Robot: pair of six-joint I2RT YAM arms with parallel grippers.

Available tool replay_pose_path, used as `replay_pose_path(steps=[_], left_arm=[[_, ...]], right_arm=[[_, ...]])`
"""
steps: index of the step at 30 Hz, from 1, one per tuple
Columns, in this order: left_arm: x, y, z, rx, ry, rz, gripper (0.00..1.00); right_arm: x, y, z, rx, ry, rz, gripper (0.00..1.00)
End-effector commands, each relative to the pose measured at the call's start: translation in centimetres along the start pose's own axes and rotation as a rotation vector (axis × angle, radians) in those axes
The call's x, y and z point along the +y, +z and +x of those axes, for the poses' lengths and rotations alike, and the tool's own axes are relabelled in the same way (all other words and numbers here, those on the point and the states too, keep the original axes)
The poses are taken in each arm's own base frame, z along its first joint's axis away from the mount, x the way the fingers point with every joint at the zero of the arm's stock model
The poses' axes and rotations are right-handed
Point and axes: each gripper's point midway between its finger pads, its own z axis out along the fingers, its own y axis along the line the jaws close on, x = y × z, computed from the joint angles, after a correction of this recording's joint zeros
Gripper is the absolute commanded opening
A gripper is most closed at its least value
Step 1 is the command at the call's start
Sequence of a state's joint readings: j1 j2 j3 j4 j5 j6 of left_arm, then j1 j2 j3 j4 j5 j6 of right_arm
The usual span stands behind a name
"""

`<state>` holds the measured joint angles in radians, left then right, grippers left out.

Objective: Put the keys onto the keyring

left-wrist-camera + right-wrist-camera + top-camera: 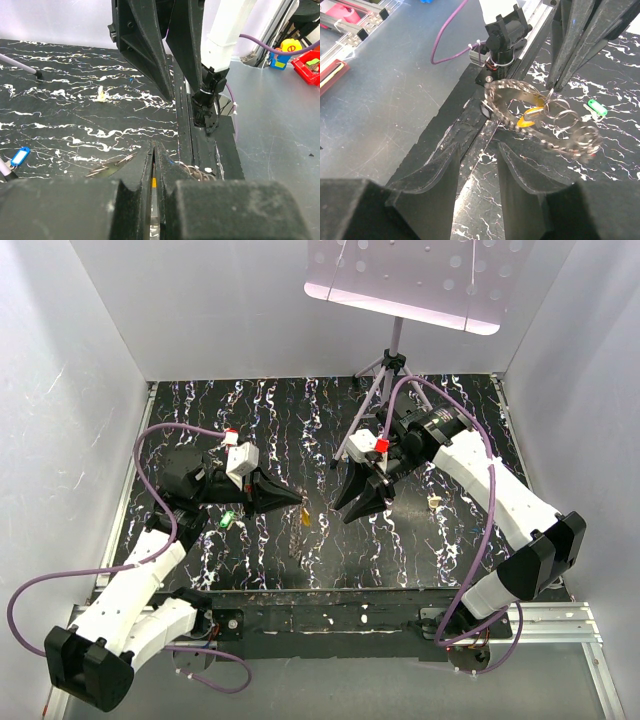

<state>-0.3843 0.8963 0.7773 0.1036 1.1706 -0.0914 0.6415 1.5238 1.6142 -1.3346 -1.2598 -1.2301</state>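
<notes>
Light comes from out of view, and the flat perforated music stand (pixel 405 280) on a tripod at the far end looks dull pinkish in the top view. The plain white enclosure walls (pixel 60 390) look light grey. The black tabletop veined with white (pixel 300 420) reads dark and swallows detail on the black arms. Shadows are soft and faint. In the right wrist view the toothed grey metal keyring (pixel 512 86) glints, and its far end smears into blur. The right gripper's black fingers (pixel 432 172) are out of focus up close, as are the left gripper's black fingers (pixel 132 200), which look soft and grainy.
</notes>
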Motion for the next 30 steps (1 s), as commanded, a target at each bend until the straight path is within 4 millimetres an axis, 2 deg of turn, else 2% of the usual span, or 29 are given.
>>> replay_pose_path(steps=[1, 13, 23, 30], left_arm=[[-0.7, 0.2, -1.6, -0.016, 0.069, 0.037, 0.0], [-0.5, 0.2, -1.1, -0.037, 0.033, 0.019, 0.0], [2.2, 0.2, 0.9, -0.057, -0.064, -0.133, 0.0], [5.2, -0.1, 2.4, -0.036, -0.174, -0.258, 0.0]], right_arm=[[1.9, -0.1, -0.9, -0.018, 0.069, -0.031, 0.44], [1.9, 0.0, -0.7, -0.015, 0.079, -0.031, 0.44], [1.6, -0.2, 0.0, 0.025, 0.12, -0.005, 0.44], [1.0, -0.4, 0.8, 0.067, 0.158, 0.036, 0.44]])
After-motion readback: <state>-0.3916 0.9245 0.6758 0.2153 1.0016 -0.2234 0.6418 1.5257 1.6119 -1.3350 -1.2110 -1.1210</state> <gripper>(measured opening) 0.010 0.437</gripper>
